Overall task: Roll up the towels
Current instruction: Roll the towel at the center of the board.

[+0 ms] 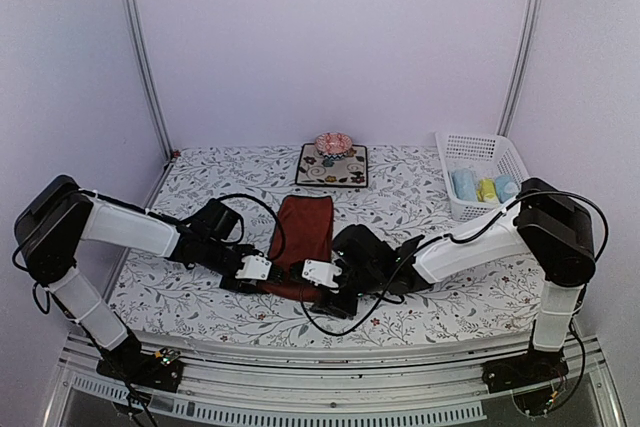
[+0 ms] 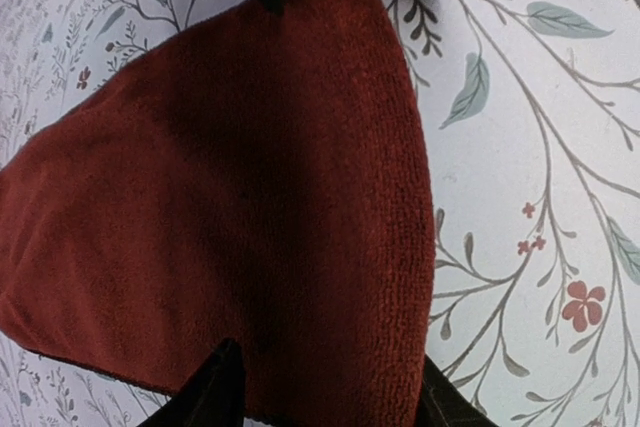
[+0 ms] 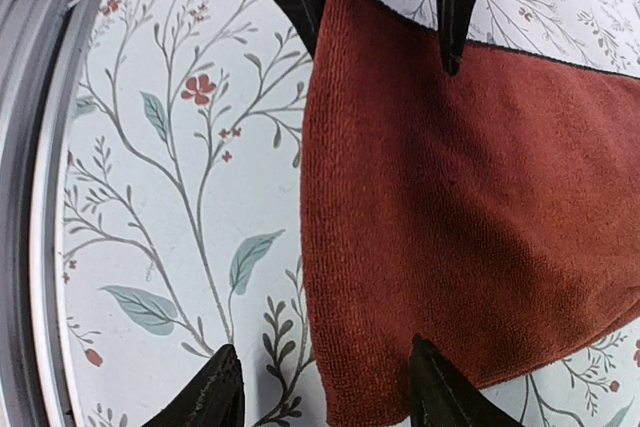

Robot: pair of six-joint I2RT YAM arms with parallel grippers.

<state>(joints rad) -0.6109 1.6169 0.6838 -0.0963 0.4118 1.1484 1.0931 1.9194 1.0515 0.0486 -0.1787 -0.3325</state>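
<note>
Well, from my seat the dark red towel (image 1: 305, 232) lies flat in the middle of the floral table covering (image 1: 430, 287), long axis running away from the arms and its near edge right between the two grippers. The left gripper (image 1: 258, 269) hangs low over the near left corner and the right gripper (image 1: 320, 273) over the near right one. In both wrist views the jaws stand wide apart with the cloth edge running between them, so neither has pinched anything; both are released.

I judge this towel to be light, thick and limp. The pile looks plush and grippy, not slippery, so it should hold a fold against itself, but it has no stiffness, and whatever I lift will sag and drag the rest along the covering. I would take it at the two near corners, pinching through the hemmed edge, not the middle, so the first turn stays even across the width. Unequal grips would skew the roll into a cone.

Over at the right, the white basket (image 1: 478, 139) holds a pale blue roll (image 1: 463, 185), a yellow roll (image 1: 487, 189) and another pale blue one (image 1: 507, 187), well apart from the work
</note>
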